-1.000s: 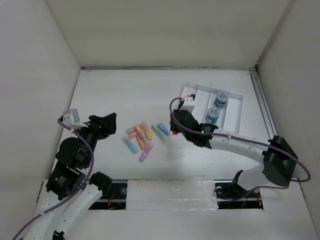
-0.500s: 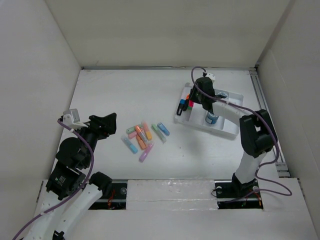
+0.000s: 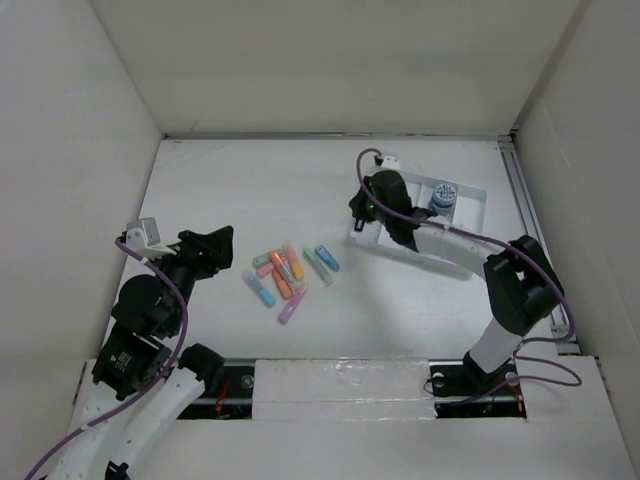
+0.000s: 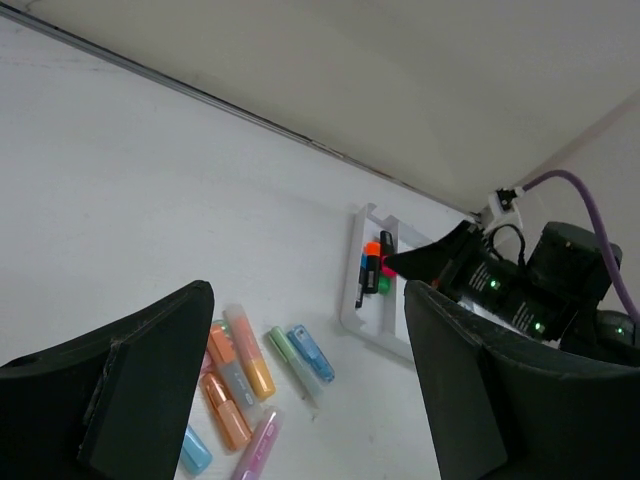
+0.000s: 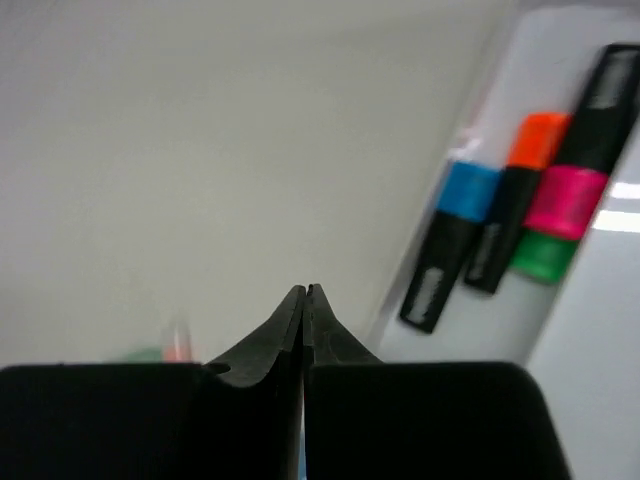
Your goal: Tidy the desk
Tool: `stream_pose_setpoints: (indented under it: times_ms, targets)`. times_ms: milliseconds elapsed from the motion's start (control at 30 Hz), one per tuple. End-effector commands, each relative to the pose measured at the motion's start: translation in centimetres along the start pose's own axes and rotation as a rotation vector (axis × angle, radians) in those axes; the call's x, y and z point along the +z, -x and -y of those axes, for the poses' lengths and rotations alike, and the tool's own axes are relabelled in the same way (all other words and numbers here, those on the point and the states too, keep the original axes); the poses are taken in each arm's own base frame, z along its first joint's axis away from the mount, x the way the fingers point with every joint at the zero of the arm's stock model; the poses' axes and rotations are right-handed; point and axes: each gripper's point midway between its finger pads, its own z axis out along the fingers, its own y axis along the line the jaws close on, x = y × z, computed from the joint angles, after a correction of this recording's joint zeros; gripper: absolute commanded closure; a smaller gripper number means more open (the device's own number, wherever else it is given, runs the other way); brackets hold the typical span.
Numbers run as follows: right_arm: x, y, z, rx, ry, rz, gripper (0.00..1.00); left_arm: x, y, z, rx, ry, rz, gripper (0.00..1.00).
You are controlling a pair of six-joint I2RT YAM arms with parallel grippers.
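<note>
The tray [image 3: 478,208] on the worktop [image 3: 230,190] holds markers [image 5: 520,225] in one end slot, a blue roll [image 3: 442,197] in another. Right gripper [image 5: 305,292] closed, empty; left gripper [image 4: 307,300] spread wide.

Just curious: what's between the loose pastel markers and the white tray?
Nothing; the top view shows only bare desk between the pastel markers and the tray.

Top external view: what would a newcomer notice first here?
A loose heap of pastel highlighters lies in the middle of the desk. At the right rear, the right gripper, shut and empty, hangs at the edge of the white tray, which holds dark markers.
</note>
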Motion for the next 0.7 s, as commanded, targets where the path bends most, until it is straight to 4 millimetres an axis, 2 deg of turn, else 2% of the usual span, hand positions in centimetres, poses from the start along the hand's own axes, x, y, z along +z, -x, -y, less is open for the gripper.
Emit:
stream_pose_setpoints:
  times_ms: [0,33,67,133,167,200,233,267,300,400,500,567,600,633,667]
  targets:
    - [-2.2,-3.3,-6.6,-0.081,0.190,-0.028,1.00,0.2,0.5,0.6,0.002,-0.026,0.025,0.27]
    - [-2.7,-4.7,-7.6,-0.121,0.209,-0.045,1.00,0.2,0.5,0.6,0.001,-0.030,0.025,0.28]
    - [-3.6,-6.9,-9.6,-0.164,0.229,-0.058,1.00,0.2,0.4,0.7,0.003,-0.031,0.021,0.28]
    - [-4.2,-9.3,-10.9,-0.212,0.228,-0.074,1.00,0.3,0.3,0.7,0.006,-0.035,0.017,0.29]
    - [-5.0,-11.1,-12.3,-0.247,0.246,-0.095,1.00,0.3,0.3,0.8,0.006,-0.038,0.015,0.29]
    - [-5.0,-12.4,-12.9,-0.268,0.251,-0.115,0.87,0.3,0.3,0.8,0.006,-0.038,0.016,0.30]
    - [-5.2,-13.3,-13.4,-0.284,0.254,-0.127,0.79,0.3,0.3,0.8,0.008,-0.038,0.015,0.31]
    - [-5.8,-15.4,-14.8,-0.322,0.273,-0.151,0.56,0.4,0.2,0.8,0.007,-0.036,0.013,0.32]
    - [-5.5,-15.7,-14.9,-0.325,0.269,-0.156,0.56,0.4,0.2,0.8,0.007,-0.039,0.012,0.32]
    - [-5.4,-17.5,-15.7,-0.351,0.267,-0.176,0.46,0.4,0.2,0.8,0.008,-0.037,0.010,0.33]
    - [-4.4,-18.9,-16.3,-0.369,0.266,-0.200,0.46,0.4,0.3,0.9,0.008,-0.039,0.012,0.33]
    - [-3.1,-19.2,-16.8,-0.395,0.248,-0.204,0.47,0.5,0.1,0.8,0.011,-0.036,0.007,0.33]
    - [-3.1,-19.2,-16.8,-0.395,0.248,-0.204,0.48,0.5,0.1,0.8,0.010,-0.037,0.008,0.33]
    - [-2.8,-18.6,-17.7,-0.394,0.255,-0.190,0.49,0.5,0.2,0.8,0.009,-0.037,0.010,0.33]
    - [-2.2,-19.2,-17.2,-0.408,0.230,-0.202,0.50,0.5,0.1,0.8,0.010,-0.037,0.008,0.32]
